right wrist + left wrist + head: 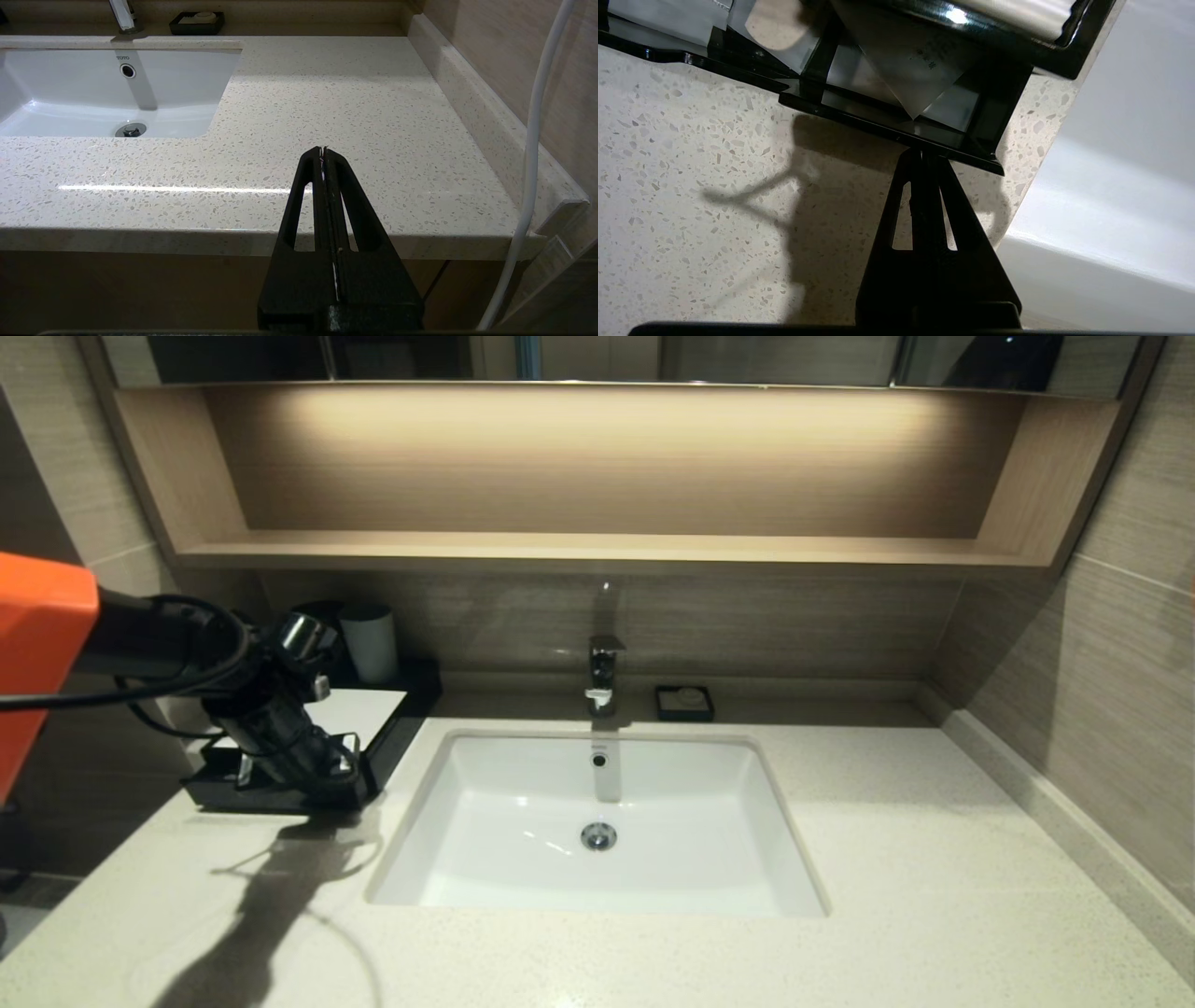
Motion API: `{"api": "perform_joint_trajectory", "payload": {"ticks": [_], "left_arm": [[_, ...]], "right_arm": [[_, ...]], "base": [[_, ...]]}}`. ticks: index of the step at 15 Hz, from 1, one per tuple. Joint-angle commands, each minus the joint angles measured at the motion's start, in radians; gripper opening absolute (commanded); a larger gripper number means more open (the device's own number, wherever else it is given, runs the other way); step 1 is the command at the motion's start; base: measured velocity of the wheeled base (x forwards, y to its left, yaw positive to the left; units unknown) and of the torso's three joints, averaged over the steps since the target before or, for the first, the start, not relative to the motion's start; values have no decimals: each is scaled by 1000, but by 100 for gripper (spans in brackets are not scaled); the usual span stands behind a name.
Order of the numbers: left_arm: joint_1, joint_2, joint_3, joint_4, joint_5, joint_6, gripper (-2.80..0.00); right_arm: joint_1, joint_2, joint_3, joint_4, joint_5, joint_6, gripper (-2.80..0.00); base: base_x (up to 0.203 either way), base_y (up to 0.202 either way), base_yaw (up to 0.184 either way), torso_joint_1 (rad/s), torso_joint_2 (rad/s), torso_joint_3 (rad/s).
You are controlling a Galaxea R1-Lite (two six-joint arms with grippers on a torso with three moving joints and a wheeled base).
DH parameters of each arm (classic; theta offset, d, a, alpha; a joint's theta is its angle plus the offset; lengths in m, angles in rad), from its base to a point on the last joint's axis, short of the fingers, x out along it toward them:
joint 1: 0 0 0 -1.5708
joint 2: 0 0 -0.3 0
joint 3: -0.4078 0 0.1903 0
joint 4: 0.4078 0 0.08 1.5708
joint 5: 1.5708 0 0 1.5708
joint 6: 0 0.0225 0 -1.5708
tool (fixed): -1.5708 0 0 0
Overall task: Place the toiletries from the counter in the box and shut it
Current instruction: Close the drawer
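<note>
Head view puts my left gripper [327, 782] low at the front of the box [378, 709], at the left end of the counter [887, 859] beside the sink [597, 821]. I have its fingers clenched flat together with nothing between them, and I judge that is deliberate: closed fingers make one stiff blunt tip, better for nudging a drawer front than an open pair that could straddle or catch the edge.

From the left wrist camera, that closed tip [922, 156] sits right at the glossy black front lip of the drawer [896, 128], touching it or just short of it; I cannot tell which. The drawer stands pulled out, and inside it I see pale wrapped packets [910, 70], one lying slanted with a corner pointing toward the lip. I cannot tell the packets apart from here, nor count them. No toiletries show on the bare stone in any view, so I reckon the loading is done and closing is the step in hand. The box's contents thus lie just beyond my fingertip, past the lip, a little above and ahead of it.

A grey cup [371, 639] stands behind the box's white top, and a small soap dish [684, 702] sits by the tap, both well apart from the work.

My right gripper [323, 154] hangs parked off the counter's front edge, pressed almost shut, perhaps on something thin.
</note>
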State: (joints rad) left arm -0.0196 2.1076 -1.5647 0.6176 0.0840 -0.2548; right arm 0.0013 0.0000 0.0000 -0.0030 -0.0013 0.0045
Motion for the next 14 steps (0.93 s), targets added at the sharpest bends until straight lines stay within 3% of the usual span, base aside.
{"api": "perform_joint_trajectory", "payload": {"ticks": [1, 14], "left_arm": [[0, 14, -23, 5, 0, -3, -280], [1, 58, -94, 11, 1, -1, -280]], "right_arm": [[0, 0, 1, 0, 0, 0, -280], [0, 0, 1, 0, 0, 0, -280]], "base": [[0, 0, 0, 0, 0, 0], [0, 0, 0, 0, 0, 0]]}}
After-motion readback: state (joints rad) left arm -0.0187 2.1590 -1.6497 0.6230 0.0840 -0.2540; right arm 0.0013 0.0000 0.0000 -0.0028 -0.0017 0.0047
